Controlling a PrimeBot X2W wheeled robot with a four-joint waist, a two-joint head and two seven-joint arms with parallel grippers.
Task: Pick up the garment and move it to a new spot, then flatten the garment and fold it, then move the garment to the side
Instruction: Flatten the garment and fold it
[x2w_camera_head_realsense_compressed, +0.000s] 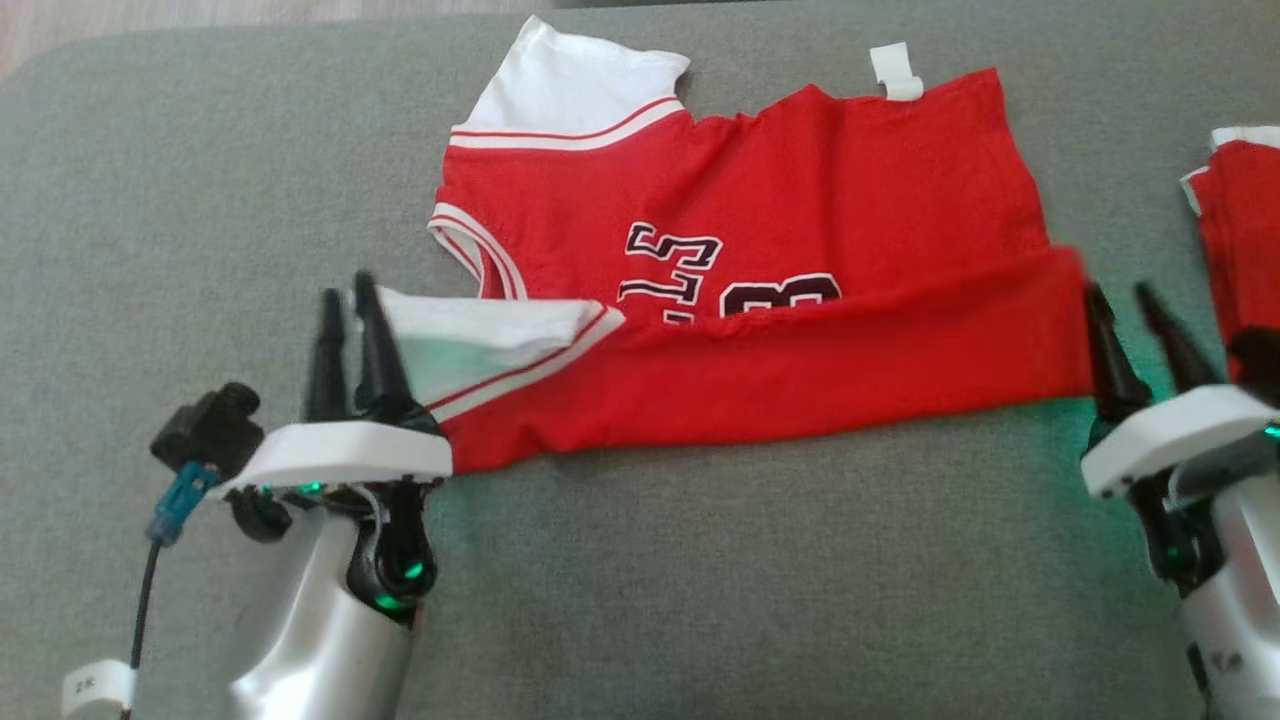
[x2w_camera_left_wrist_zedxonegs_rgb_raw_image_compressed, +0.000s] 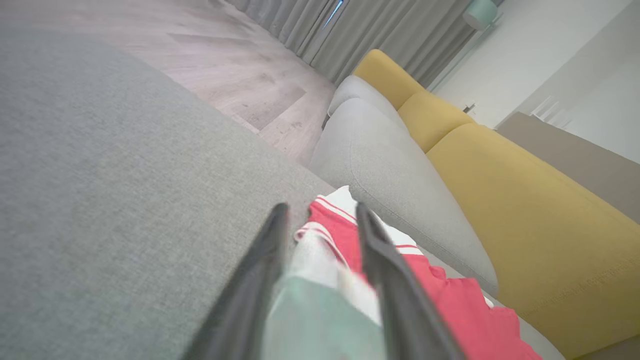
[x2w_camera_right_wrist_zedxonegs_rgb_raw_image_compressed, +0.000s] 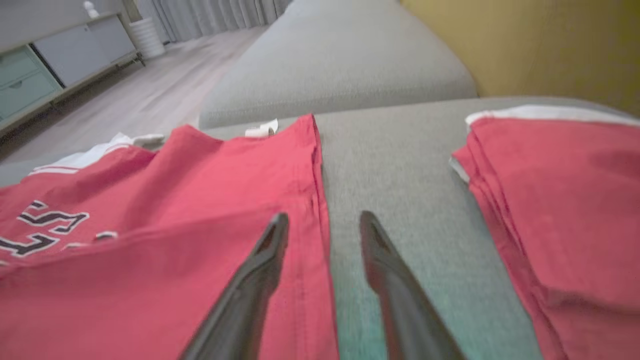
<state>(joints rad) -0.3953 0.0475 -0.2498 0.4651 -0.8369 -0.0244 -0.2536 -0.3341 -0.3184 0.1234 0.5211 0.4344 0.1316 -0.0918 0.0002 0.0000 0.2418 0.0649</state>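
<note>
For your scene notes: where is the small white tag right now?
In the head view, the white tag sticks out from the red jersey's far edge, near its right corner.

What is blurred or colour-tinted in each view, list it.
Head view: green glow on the cushion beside the right hand and on the white sleeve. Left wrist view: fingers and near sleeve soft, green-tinted. Right wrist view: fingers smeared, teal cast on the cushion between them.

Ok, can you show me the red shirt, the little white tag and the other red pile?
Shirt (x2w_camera_head_realsense_compressed: 850, 190): head view, on its red middle.
Tag (x2w_camera_head_realsense_compressed: 893, 72): head view, on the white loop.
Pile (x2w_camera_right_wrist_zedxonegs_rgb_raw_image_compressed: 565, 200): right wrist view, on its top red layer.
</note>
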